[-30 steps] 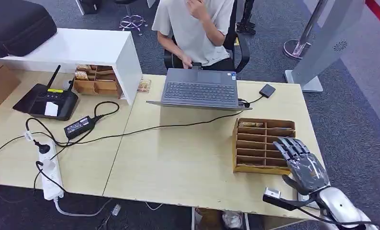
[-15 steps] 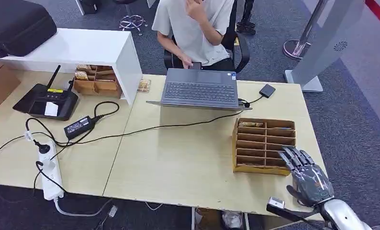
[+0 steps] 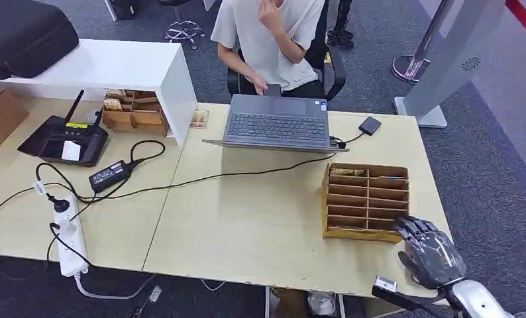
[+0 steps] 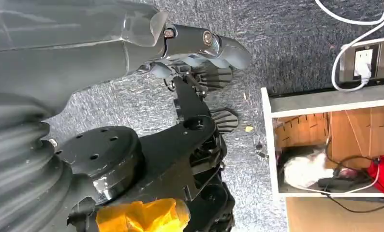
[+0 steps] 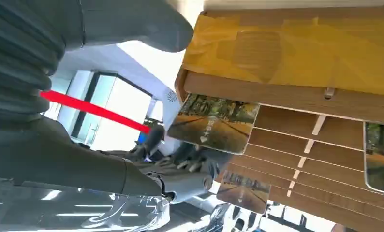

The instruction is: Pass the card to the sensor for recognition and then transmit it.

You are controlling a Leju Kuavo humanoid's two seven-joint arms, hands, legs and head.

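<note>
A wooden slotted card box (image 3: 366,199) stands on the right side of the table. My right hand (image 3: 430,254) is low at the box's near right corner, fingers apart and holding nothing. In the right wrist view a picture card (image 5: 214,123) sticks out of a slot of the box (image 5: 296,92), in front of my dark fingers (image 5: 180,162); I see no contact with it. More cards (image 5: 241,191) sit in other slots. The small black sensor (image 3: 370,124) lies at the far right, cabled to the laptop. My left hand (image 4: 199,46) hangs over the carpet, holding nothing.
A laptop (image 3: 277,124) sits at the table's far edge with a seated person (image 3: 273,40) behind it. Cables (image 3: 201,177) cross the middle. A router (image 3: 65,141), power brick (image 3: 109,175) and power strip (image 3: 70,242) lie on the left. A white shelf (image 3: 114,66) holds another card box (image 3: 133,110).
My right hand has drawn back and sunk from over the box's near rows to its near right corner. The person's raised hand has shifted slightly.
</note>
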